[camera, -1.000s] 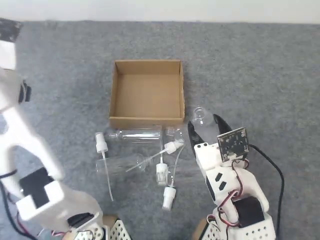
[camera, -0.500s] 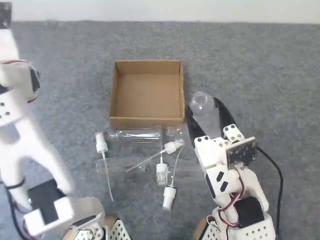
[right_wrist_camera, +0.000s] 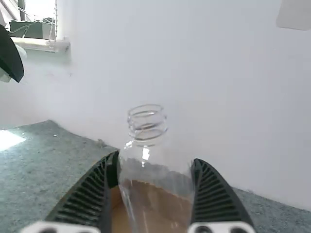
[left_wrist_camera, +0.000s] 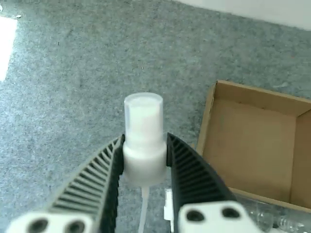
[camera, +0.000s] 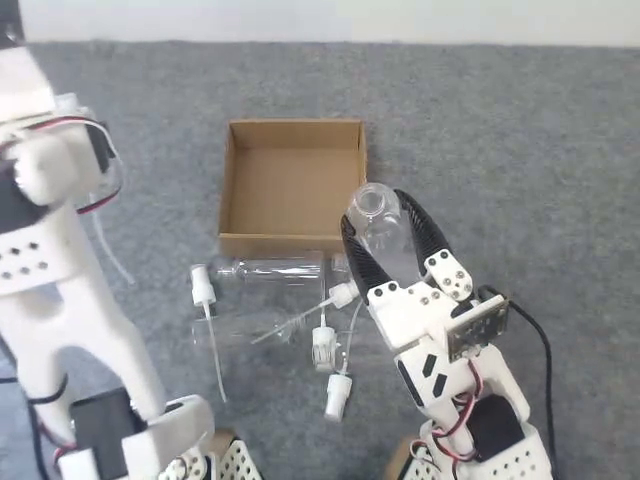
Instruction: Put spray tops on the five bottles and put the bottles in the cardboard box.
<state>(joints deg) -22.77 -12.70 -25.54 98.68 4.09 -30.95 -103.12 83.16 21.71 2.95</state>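
counter [camera: 520,140] grey and fuzzy all over | open cardboard box [camera: 293,243] sitting mid-counter | right in front of it, clear bottle [camera: 270,270] down on its side, second bottle [camera: 240,328] lying just beside | loose spray tops [camera: 338,393] scattered around them

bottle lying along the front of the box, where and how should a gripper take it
Probably mid-body on the bottle, from straight above, jaws across its width. It lies flat on its side, long and round, parallel to the front wall of the cardboard box, so a sideways approach looks cramped.
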